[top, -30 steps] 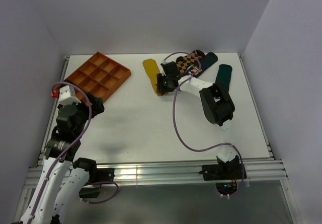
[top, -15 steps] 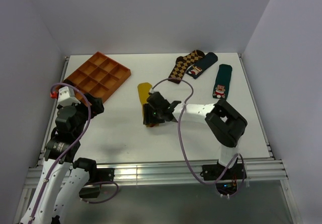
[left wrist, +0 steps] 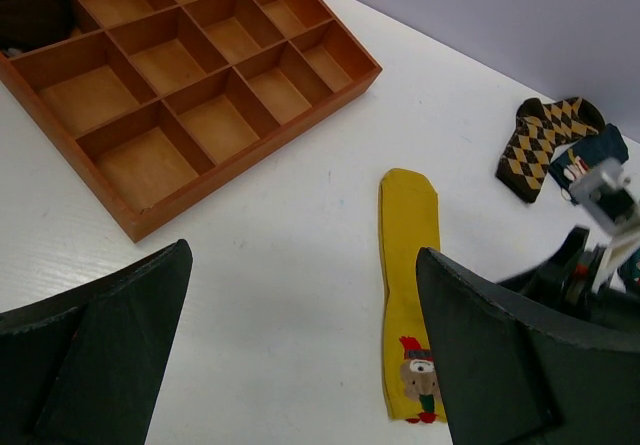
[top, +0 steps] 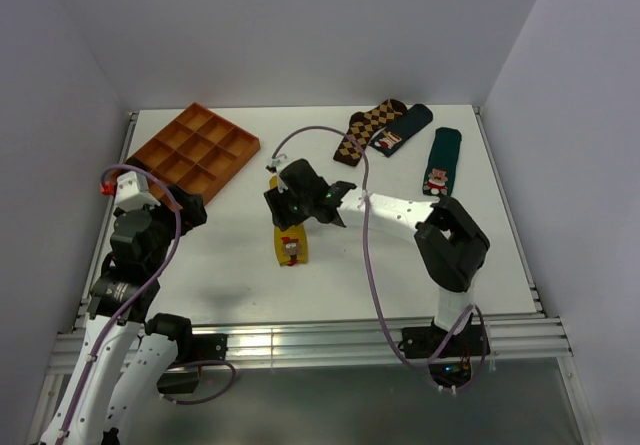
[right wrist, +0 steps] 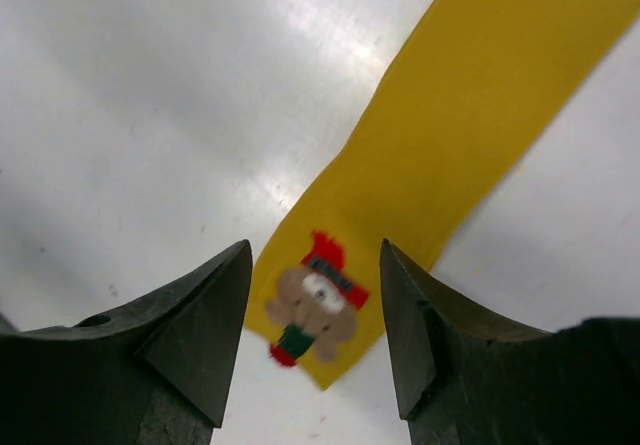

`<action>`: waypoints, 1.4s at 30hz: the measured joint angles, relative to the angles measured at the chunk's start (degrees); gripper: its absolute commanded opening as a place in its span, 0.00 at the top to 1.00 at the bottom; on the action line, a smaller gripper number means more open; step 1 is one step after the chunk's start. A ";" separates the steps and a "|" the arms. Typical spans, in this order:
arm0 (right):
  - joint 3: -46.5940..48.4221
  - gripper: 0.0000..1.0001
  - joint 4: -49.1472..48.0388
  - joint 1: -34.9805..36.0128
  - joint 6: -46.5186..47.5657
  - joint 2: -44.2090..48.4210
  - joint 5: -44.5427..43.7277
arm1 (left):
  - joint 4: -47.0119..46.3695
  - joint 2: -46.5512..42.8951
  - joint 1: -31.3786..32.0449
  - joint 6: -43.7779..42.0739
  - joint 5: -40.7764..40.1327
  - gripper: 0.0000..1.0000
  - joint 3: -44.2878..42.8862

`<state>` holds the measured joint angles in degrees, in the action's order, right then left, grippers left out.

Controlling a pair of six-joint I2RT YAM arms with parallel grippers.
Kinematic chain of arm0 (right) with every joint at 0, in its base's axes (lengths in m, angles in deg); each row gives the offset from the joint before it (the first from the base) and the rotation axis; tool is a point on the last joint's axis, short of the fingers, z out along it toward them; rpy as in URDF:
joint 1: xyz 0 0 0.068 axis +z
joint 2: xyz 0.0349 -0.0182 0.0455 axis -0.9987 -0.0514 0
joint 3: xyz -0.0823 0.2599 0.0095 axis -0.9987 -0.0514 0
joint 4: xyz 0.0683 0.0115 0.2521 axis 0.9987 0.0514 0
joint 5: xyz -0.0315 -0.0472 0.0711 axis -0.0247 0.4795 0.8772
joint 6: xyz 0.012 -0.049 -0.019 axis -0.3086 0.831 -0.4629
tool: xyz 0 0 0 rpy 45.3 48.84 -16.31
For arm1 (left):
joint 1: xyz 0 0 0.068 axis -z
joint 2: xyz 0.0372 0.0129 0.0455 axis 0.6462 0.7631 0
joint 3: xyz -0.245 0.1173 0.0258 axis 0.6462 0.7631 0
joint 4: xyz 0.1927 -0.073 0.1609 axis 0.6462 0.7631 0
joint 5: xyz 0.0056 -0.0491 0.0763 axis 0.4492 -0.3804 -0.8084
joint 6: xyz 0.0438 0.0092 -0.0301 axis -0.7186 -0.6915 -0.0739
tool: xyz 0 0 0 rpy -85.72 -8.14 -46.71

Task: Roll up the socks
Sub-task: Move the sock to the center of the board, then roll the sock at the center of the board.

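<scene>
- Yellow sock [top: 290, 250] lies flat on tabletop [top: 230, 255], centre-front, figure end toward the arms.
- Right gripper [right wrist: 312, 265] hangs above sock; jaws apart, holding nothing.
- Left gripper [left wrist: 300, 265] near tray [top: 195, 150]; jaws apart, empty.

Bright, even light; table [right wrist: 150, 85] glare; figure [right wrist: 312, 310] on sock [right wrist: 480, 115] blurred.
</scene>
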<state>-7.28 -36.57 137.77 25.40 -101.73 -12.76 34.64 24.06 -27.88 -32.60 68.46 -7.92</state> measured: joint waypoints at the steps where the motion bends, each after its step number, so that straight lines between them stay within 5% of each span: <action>1: 1.73 0.40 -0.02 -1.01 1.99 -0.87 0.37 | -0.02 0.09 0.00 0.00 0.00 0.01 0.00; 10: 13.14 0.42 0.04 -7.96 9.51 -14.34 2.71 | 0.02 0.31 0.00 0.00 0.07 0.01 0.00; 19: 14.91 0.47 0.11 -9.16 5.79 -19.61 1.18 | 0.02 0.11 -0.11 -0.04 0.07 0.00 0.02; 32: -3.98 0.43 -0.39 -12.61 -9.51 -5.95 -8.35 | 0.00 0.15 -0.24 -0.04 0.59 0.01 0.20; 42: -8.90 0.41 0.07 -9.27 -2.69 8.98 -9.01 | 0.00 0.35 -0.31 -0.02 1.14 0.00 0.31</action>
<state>-16.17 -36.50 128.51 22.71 -92.75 -21.76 34.64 24.41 -28.18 -32.63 69.60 -7.61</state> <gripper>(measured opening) 0.587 0.995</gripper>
